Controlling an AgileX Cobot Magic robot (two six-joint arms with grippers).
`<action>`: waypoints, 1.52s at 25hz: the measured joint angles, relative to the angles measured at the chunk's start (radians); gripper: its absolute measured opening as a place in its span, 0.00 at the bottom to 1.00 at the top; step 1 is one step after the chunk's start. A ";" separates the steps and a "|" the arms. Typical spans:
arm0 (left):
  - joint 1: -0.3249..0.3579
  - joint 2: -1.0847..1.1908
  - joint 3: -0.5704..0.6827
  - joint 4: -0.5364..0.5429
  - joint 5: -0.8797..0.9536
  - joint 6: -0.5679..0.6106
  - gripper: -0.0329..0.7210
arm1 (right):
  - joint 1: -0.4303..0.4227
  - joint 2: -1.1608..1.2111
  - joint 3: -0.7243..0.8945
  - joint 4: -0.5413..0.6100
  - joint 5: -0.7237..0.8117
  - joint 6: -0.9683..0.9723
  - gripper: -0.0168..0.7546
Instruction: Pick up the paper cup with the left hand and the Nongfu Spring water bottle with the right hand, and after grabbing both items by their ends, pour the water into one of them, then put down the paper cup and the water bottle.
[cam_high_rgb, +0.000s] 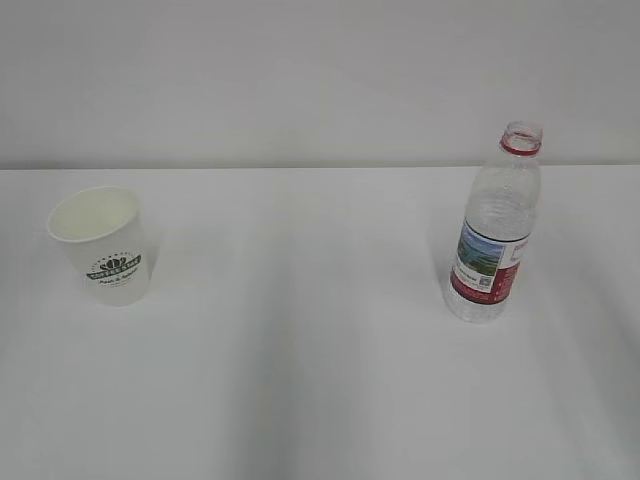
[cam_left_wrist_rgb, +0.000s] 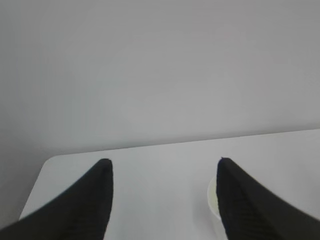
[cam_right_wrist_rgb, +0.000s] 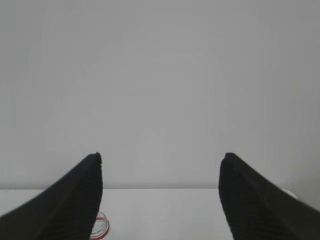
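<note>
Here we are with a wide white table (cam_high_rgb: 320, 380) and both task items standing upright and well apart on it. Over on the left we see the paper cup (cam_high_rgb: 103, 245), white with its dark green round logo facing us, mouth open to the top and cream inside, with nothing touching it. Across on the right stands the Nongfu Spring water bottle (cam_high_rgb: 494, 225), clear and ribbed, red ring at the neck, cap off, red-and-white label with the green landscape wrapped round its lower half; the water (cam_high_rgb: 497, 205) shows through the clear wall up to around the shoulder. Neither arm appears in the exterior view. From the left wrist camera we pick up the left gripper (cam_left_wrist_rgb: 162, 162), its two dark fingers spread wide with bare tabletop between them and nothing held; a pale curve of the cup's rim peeks out just beside the right-hand finger, low in the picture. Switching to the right wrist camera, the right gripper (cam_right_wrist_rgb: 161, 157) is also spread wide and empty, and down at the bottom edge, tucked against the left-hand finger, we catch the red-ringed mouth of the bottle. Behind everything, a plain grey wall (cam_high_rgb: 320, 70).
</note>
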 joint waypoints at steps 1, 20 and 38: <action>0.000 0.010 0.000 0.000 -0.021 0.000 0.68 | 0.000 0.011 0.000 0.000 -0.010 0.000 0.73; -0.033 0.254 0.000 -0.002 -0.252 0.000 0.67 | 0.000 0.144 0.023 0.000 -0.158 0.000 0.73; -0.078 0.420 0.044 -0.041 -0.456 0.000 0.66 | 0.000 0.266 0.149 0.000 -0.392 -0.002 0.73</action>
